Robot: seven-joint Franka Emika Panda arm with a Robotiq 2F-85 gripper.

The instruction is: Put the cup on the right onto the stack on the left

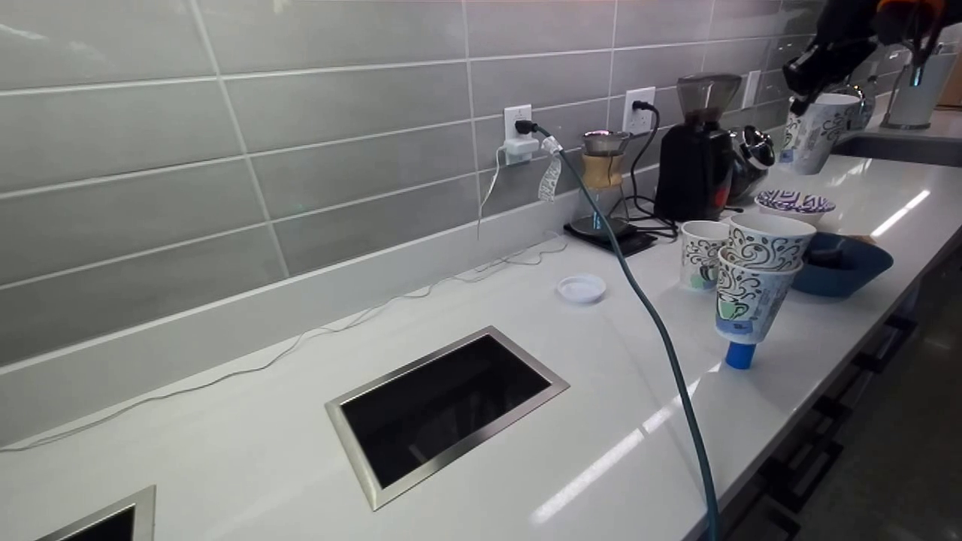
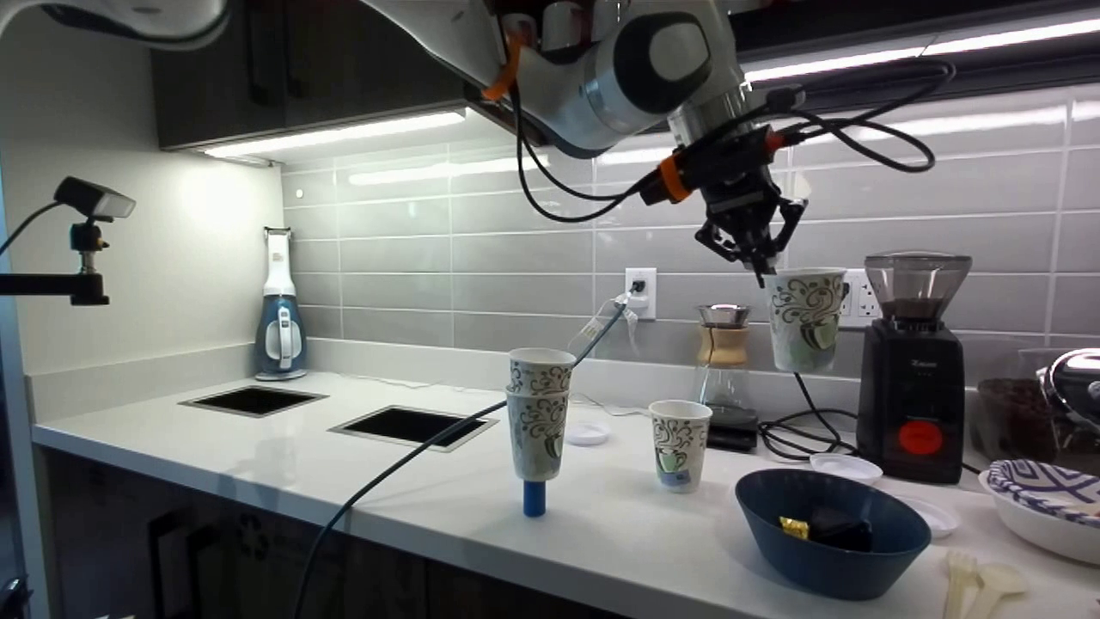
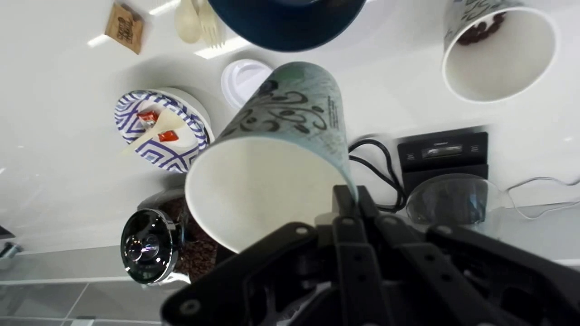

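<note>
The cup (image 2: 805,322), white with a swirl pattern, hangs in the air above the counter. It also shows in an exterior view (image 1: 818,139) and in the wrist view (image 3: 294,108), with its open mouth toward the camera. My gripper (image 3: 354,199) is shut on its rim, one fingertip inside and one outside the wall. In an exterior view the gripper (image 2: 763,272) is at the cup's upper left edge. The stack (image 2: 539,430) of nested cups stands upright on a small blue piece (image 2: 534,499), to the left and lower. The stack (image 1: 755,297) is out of the wrist view.
Another patterned cup (image 2: 679,447) stands on the counter between stack and held cup; it holds dark red bits in the wrist view (image 3: 503,54). A dark blue bowl (image 2: 832,533), coffee grinder (image 2: 913,387), glass carafe (image 2: 724,378) and patterned bowls (image 2: 1044,507) stand nearby. A cable (image 2: 412,460) passes behind the stack.
</note>
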